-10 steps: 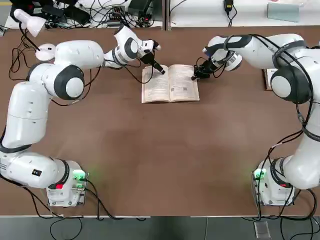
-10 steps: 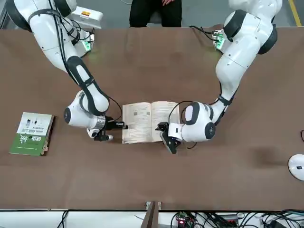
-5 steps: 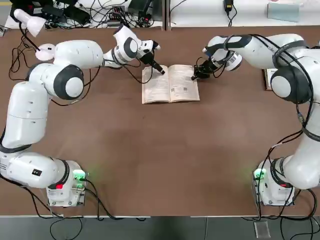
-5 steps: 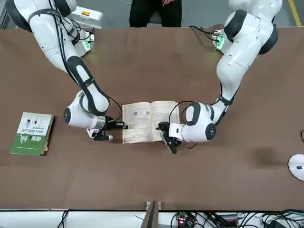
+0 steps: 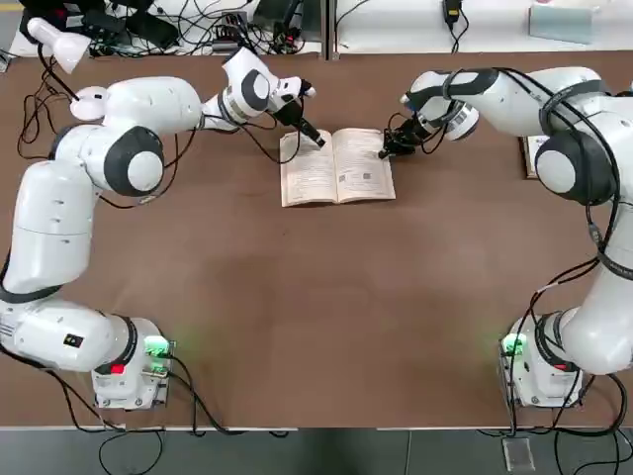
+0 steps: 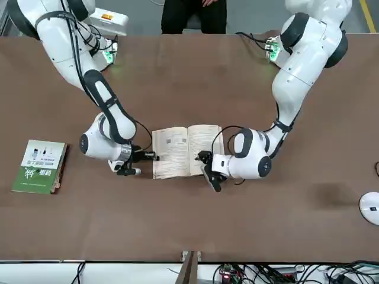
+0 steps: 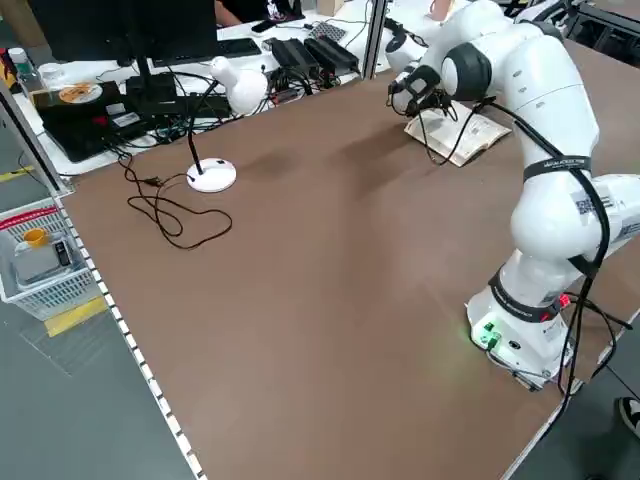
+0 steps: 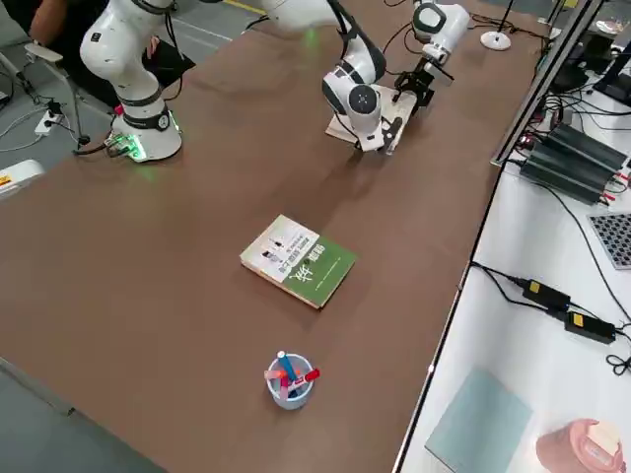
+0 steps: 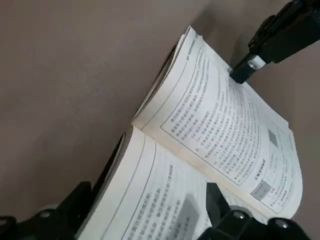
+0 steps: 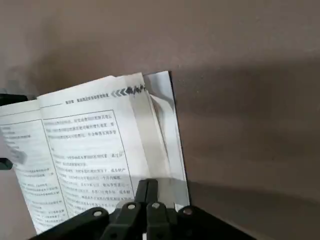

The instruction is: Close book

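Note:
The book (image 5: 336, 166) lies open and flat at the far middle of the table, its cream printed pages facing up. At the far corner of its left page is my left gripper (image 5: 315, 137), also seen in the front view (image 6: 207, 172). In the left wrist view that gripper (image 9: 147, 195) is open, with one finger on each side of the left half of the book (image 9: 225, 125). My right gripper (image 5: 388, 150) is shut. Its tips (image 10: 148, 187) rest at the outer edge of the right page (image 10: 90, 145), with nothing visible between them.
A green-and-white covered book (image 6: 40, 167) lies on the robot's right side of the table, and a cup of pens (image 8: 289, 379) stands beyond it. A white desk lamp (image 7: 215, 130) stands at the far left corner. A person (image 6: 192, 15) sits behind the arms' bases.
The left arm's wrist has shifted very slightly. The book and the right gripper look the same.

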Controlling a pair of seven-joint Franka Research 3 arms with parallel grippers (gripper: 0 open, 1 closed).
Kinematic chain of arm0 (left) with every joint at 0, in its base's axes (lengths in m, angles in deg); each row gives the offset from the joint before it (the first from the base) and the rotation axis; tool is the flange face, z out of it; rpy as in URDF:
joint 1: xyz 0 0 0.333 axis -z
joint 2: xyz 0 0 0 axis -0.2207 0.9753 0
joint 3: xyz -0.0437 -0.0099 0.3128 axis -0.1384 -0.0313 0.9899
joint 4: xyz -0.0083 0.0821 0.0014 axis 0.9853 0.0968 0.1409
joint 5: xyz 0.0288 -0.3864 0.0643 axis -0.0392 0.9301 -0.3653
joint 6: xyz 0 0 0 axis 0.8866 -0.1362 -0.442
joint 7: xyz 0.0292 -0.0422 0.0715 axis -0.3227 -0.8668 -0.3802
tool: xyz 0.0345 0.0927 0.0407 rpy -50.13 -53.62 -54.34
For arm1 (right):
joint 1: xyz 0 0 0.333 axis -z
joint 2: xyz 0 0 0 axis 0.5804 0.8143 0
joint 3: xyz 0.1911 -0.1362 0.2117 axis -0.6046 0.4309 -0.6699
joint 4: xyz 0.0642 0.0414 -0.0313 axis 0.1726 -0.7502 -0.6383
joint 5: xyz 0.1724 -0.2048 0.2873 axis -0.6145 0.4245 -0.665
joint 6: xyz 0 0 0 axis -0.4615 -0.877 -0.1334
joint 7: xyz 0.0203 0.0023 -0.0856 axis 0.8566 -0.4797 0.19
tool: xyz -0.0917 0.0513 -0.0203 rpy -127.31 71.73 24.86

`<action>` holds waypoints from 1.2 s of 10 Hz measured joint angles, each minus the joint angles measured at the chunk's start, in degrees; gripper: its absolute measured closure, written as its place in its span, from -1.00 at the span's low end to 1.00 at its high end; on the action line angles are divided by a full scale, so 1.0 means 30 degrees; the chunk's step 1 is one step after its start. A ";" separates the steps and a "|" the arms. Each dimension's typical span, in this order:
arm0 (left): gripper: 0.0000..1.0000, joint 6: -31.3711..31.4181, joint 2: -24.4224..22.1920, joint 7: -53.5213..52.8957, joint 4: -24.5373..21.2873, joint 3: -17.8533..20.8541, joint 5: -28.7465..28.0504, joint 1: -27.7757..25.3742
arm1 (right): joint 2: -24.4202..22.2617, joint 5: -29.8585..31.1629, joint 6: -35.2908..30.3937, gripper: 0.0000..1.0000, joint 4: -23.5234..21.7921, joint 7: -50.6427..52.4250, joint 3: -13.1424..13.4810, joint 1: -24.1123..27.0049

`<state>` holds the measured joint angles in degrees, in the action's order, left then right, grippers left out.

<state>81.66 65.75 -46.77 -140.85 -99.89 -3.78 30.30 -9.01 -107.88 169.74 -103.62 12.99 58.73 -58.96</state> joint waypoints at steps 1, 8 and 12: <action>-1.00 -0.0268 0.0000 0.0002 0.0055 -0.0034 0.0007 -0.0109 | 0.0000 0.0000 0.0000 0.98 0.0002 0.0000 0.0000 0.0000; -0.99 -0.2165 -0.0039 0.1104 0.0541 -0.0527 0.0052 -0.0927 | 0.0000 0.0000 0.0000 0.98 0.0008 0.0000 -0.0001 -0.0009; -0.99 -0.2889 -0.0111 0.2370 0.0601 -0.1777 0.0054 -0.1911 | 0.0000 0.0000 0.0000 0.98 0.0008 0.0000 -0.0002 -0.0011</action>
<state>73.00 65.42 -39.66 -139.05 -105.22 -3.62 24.57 -9.01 -107.88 169.74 -103.59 12.99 58.73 -58.99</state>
